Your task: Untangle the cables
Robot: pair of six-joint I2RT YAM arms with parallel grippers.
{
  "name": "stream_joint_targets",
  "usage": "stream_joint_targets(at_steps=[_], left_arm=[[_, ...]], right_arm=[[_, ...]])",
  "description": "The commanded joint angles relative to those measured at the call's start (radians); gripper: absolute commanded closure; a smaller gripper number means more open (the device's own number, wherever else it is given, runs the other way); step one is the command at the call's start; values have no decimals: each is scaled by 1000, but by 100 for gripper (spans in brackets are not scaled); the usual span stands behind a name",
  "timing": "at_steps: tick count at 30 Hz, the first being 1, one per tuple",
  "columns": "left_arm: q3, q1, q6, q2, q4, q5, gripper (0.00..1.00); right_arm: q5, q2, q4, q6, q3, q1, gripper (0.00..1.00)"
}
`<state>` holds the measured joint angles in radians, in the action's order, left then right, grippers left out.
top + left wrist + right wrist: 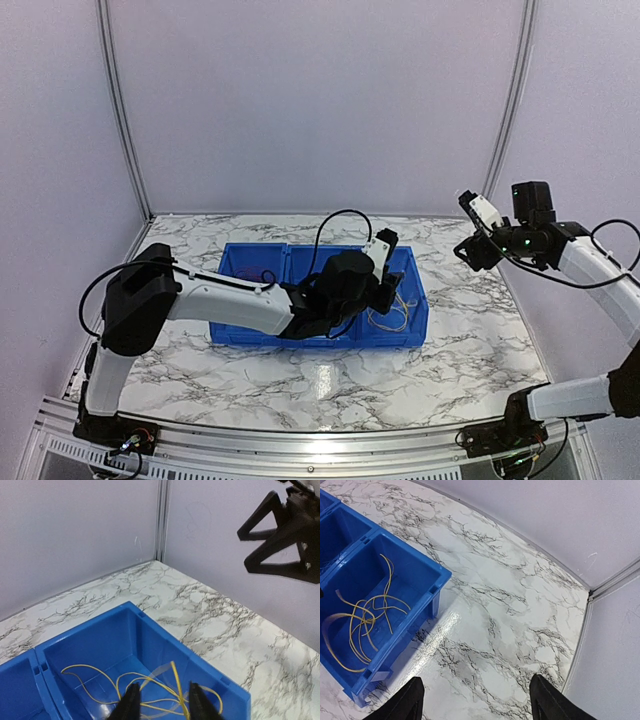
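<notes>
The left arm (230,305) reaches from the near left corner across the table (480,340) and over the bin (400,338), a blue one with three compartments in a row. Its wrist hangs above the right compartment. The left gripper (165,702) points nearly level over that compartment. Its two dark fingertips (131,702) stand apart with a clear gap between them, clamped on nothing. Through that gap the cables (370,610) show on the bin floor below.

The cables lie in the right compartment as a loose heap of thin yellow loops that cross one another, with a paler strand among them. One yellow strand runs up toward the compartment's far wall. In the left wrist view a yellow strand passes between the fingertips, but whether it touches either one cannot be told. The other two compartments are too small and too much covered by the arm to read.

The right arm (590,265) is raised at the right edge, well apart from the bin. The right gripper (475,700) hangs high over bare marble, beyond the bin's right end. Its jaws are spread wide, with nothing between them.
</notes>
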<state>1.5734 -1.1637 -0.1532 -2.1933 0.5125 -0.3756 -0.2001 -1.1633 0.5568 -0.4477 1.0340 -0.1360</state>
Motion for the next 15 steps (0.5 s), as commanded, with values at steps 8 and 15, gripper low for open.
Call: stream_joint_targets(at_steps=[8,15], left_arm=[[-121,6,-39,256,-163,-51,38],[-351,13,63,585,-286,-243,15]], right_arm=[[-130,35,-96,50,3,32,4],[-100,88,-305,192,-15,32,2]])
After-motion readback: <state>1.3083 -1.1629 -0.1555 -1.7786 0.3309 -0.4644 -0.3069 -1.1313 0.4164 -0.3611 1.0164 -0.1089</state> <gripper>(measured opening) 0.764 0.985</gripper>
